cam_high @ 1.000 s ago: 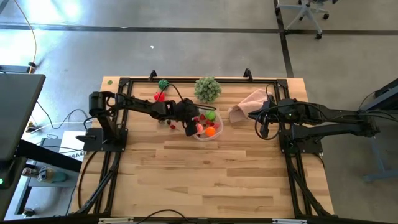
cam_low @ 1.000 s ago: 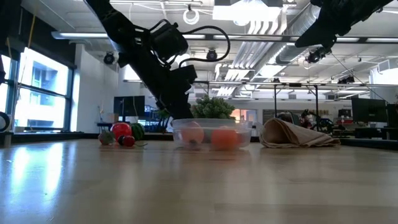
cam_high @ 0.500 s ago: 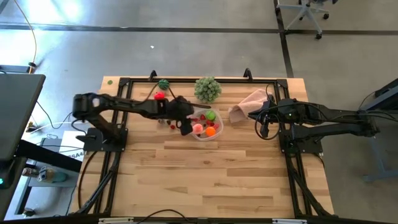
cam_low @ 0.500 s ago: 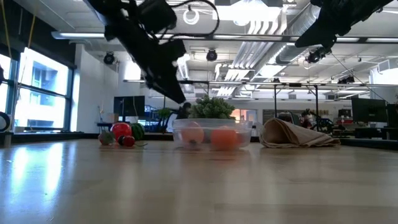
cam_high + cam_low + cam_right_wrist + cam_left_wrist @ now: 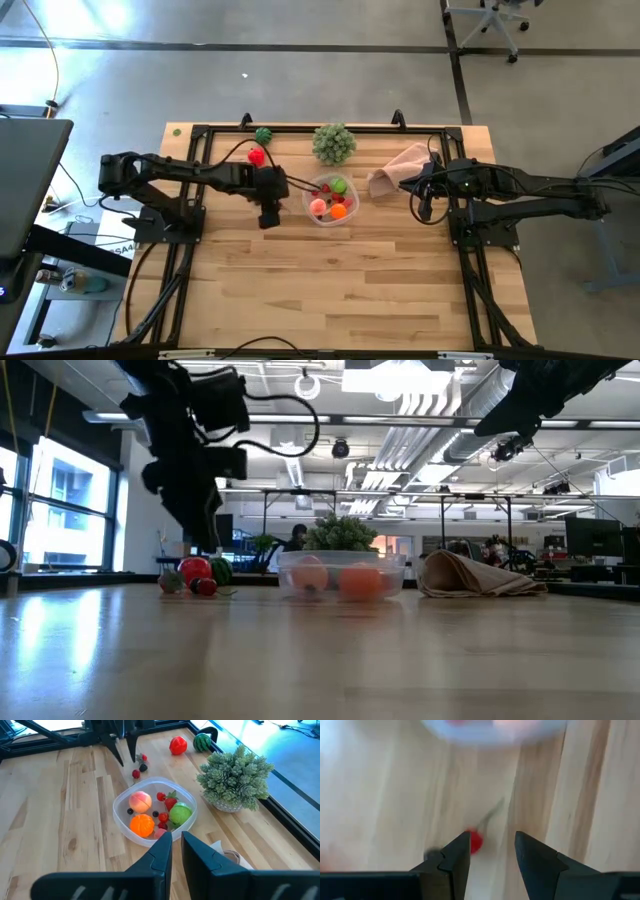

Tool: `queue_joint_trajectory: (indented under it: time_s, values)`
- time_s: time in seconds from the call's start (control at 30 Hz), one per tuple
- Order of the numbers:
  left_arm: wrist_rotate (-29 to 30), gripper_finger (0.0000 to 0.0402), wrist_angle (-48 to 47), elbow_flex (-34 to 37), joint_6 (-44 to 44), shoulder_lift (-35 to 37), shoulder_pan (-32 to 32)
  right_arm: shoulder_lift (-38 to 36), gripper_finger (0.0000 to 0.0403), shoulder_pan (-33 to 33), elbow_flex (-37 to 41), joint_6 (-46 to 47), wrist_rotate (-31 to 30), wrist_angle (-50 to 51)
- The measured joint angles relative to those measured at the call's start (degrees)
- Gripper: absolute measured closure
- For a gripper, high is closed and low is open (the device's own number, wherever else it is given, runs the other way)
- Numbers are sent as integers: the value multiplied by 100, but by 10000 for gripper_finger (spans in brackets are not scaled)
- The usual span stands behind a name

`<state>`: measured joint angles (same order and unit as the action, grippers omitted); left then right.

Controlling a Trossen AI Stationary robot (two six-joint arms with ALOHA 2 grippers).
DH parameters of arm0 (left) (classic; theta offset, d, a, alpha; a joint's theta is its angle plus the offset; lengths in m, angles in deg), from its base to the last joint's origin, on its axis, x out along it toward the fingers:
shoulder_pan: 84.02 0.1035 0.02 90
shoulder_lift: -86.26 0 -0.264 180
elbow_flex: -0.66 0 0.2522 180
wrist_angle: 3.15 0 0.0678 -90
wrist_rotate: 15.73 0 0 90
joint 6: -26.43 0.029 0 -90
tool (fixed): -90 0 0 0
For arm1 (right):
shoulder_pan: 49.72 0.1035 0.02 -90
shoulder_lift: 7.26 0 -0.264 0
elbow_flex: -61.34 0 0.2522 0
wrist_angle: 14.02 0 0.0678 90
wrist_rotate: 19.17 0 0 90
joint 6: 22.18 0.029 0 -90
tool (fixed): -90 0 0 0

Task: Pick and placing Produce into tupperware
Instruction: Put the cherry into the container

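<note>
The clear round tupperware (image 5: 310, 209) (image 5: 120, 815) stands mid-table and holds a pink peach (image 5: 140, 800), an orange (image 5: 142, 824), a green apple (image 5: 180, 813) and small red berries. My left gripper (image 5: 268, 218) (image 5: 492, 845) hangs open, fingers pointing down, just left of the tupperware. It is above a small red cherry (image 5: 476, 841) with a thin stem that lies on the wood, and touches nothing. More tiny red and dark pieces (image 5: 136, 773) lie beside the cherry. My right gripper (image 5: 176, 845) waits shut at the table's right, over the edge of the pink cloth.
A red fruit (image 5: 256, 156) and a small watermelon (image 5: 263, 134) lie near the far left edge. The pale green leafy ball (image 5: 334, 143) stands behind the tupperware. The pink cloth (image 5: 400, 165) lies to its right. The table's near half is bare wood.
My left gripper has risen out of the tupperware and swung toward the table's left. It now hangs over the small pieces on the wood beside the tupperware. The tupperware and its contents have stayed in place.
</note>
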<state>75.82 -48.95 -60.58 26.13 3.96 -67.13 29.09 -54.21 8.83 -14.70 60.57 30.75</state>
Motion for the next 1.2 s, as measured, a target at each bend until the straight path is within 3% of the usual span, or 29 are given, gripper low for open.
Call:
queue_joint_trajectory:
  time_s: [0.5,0.87,1.2]
  values:
    - [-128,259,118,248,2489,-42,220,-1,373,0,2,-2,9,0]
    - [-354,259,257,248,3096,-275,656,-1,373,0,1,-1,21,0]
    - [-608,259,306,244,3208,-648,675,1,373,0,2,-2,16,0]
